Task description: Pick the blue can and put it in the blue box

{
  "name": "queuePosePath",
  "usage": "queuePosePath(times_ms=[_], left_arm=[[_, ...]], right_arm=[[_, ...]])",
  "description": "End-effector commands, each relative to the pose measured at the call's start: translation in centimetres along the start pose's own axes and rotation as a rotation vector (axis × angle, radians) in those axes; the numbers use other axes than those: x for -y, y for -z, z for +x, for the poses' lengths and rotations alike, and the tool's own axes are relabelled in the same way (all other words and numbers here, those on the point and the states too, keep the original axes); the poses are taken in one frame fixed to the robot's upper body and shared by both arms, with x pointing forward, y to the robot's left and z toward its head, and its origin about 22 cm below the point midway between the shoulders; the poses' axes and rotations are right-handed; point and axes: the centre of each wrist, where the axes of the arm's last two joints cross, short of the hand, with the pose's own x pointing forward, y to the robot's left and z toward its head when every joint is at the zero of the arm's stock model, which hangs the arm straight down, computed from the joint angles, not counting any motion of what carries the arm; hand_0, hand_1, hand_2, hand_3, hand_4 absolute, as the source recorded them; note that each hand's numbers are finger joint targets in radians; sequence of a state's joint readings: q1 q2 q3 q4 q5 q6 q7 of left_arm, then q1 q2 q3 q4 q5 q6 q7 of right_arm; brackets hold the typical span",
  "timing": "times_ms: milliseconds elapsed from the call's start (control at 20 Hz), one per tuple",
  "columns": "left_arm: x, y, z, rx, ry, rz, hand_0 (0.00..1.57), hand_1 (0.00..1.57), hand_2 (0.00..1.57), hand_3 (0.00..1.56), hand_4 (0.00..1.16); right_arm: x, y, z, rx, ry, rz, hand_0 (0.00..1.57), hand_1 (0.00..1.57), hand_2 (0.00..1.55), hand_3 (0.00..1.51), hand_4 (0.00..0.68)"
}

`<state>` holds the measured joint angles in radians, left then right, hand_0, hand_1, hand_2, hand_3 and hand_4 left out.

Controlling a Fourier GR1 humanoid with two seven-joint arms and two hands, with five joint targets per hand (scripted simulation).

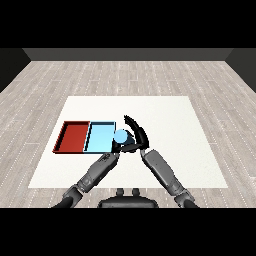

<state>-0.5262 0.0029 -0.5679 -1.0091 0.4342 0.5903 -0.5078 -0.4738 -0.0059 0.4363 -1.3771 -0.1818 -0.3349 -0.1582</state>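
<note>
The right hand (136, 131) is curling round the blue can (121, 136), open at the light blue tray's (100, 138) right edge; the left hand (116, 151), just beside that tray, cannot be read

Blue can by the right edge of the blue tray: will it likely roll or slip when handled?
The blue can looks round and smooth, so it would probably roll if laid sideways. Its plain surface may slide between fingers. The right hand curves round it at the blue tray's right edge, suggesting a stiff body that keeps its shape.
</note>
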Motion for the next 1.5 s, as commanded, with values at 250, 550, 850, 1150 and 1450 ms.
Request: queuePosePath(times_ms=[250, 550, 850, 1150, 1450], left_arm=[[-2.4, 1.4, 0.3, 0.041, 0.056, 0.023, 1.57, 1.57, 1.57, 1.49, 1.15], [-4.0, 2.5, 0.4, 0.035, 0.133, 0.089, 1.57, 1.57, 1.57, 1.47, 1.13], [-10.9, 4.1, -0.5, -0.029, 0.268, 0.229, 1.57, 1.57, 1.57, 1.49, 1.14], [-17.4, 5.3, -1.0, -0.218, 0.425, 0.317, 1.56, 1.56, 1.54, 1.46, 1.1], [-18.4, 6.9, -2.6, -0.371, 0.525, 0.258, 1.57, 1.57, 1.57, 1.48, 1.05]], right_arm=[[5.1, -1.8, 0.3, 0.064, 0.082, -0.048, 0.0, 0.0, 0.0, 0.0, 0.0], [8.5, -4.4, 4.2, 0.126, 0.064, -0.054, 0.0, 0.0, 0.0, 0.0, 0.0], [11.8, -5.7, 4.7, 0.169, 0.063, -0.159, 0.0, 0.0, 0.0, 0.0, 0.0], [12.1, -6.6, 3.9, 0.183, 0.077, -0.184, 0.0, 0.0, 0.0, 0.0, 0.0], [13.7, -5.2, 3.1, 0.174, 0.106, -0.226, 0.0, 0.0, 0.0, 0.0, 0.0]])
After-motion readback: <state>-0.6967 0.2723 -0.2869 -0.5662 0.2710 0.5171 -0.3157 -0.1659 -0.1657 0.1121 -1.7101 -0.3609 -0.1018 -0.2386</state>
